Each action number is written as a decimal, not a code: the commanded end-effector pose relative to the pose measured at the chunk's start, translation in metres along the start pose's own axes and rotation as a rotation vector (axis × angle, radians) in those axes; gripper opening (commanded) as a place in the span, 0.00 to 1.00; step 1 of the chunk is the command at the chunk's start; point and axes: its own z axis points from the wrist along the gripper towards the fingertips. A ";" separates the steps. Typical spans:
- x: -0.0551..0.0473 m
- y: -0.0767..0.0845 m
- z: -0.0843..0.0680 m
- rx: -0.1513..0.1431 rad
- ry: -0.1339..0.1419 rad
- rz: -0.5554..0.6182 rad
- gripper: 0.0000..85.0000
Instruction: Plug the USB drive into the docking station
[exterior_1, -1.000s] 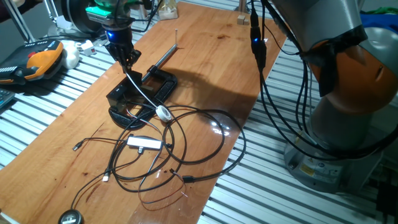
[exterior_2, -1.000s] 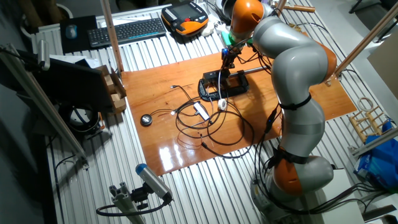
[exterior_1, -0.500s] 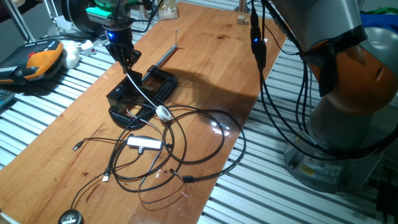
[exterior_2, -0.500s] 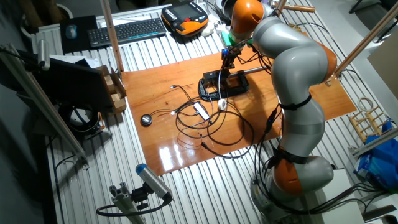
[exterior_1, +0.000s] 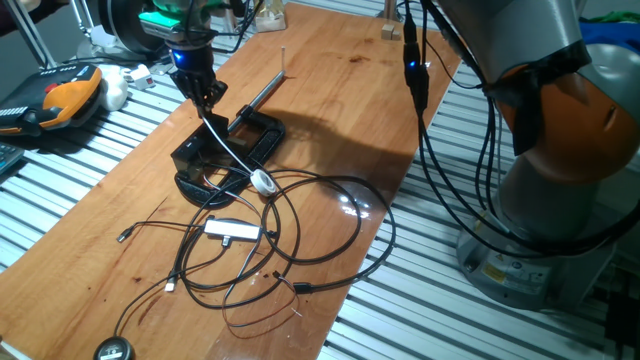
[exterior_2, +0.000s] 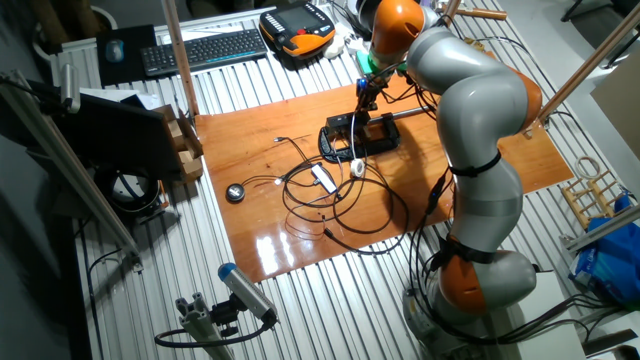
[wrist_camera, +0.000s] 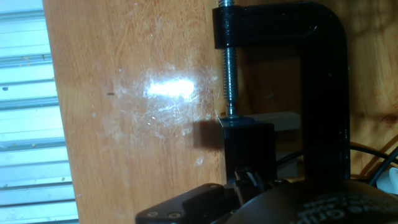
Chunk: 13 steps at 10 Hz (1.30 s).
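The docking station is a black box held in a clamp's frame at the left of the wooden table, with thin wires at its front; it also shows in the other fixed view. My gripper points down just above its top, and appears in the other fixed view. It is shut on the USB drive, which is too small to make out. The drive's white cord hangs from the fingertips to a white tag. In the hand view a black block juts up; I cannot tell fingers from drive.
A black C-shaped clamp with a long metal rod is clamped around the dock; its frame and screw fill the hand view. Black cables loop over the table's middle, around a flat silver adapter.
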 end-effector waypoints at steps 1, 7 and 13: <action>0.000 0.000 0.000 0.001 0.000 0.002 0.00; 0.000 -0.001 -0.001 -0.003 -0.012 0.008 0.00; 0.000 -0.002 0.002 -0.006 -0.015 0.011 0.00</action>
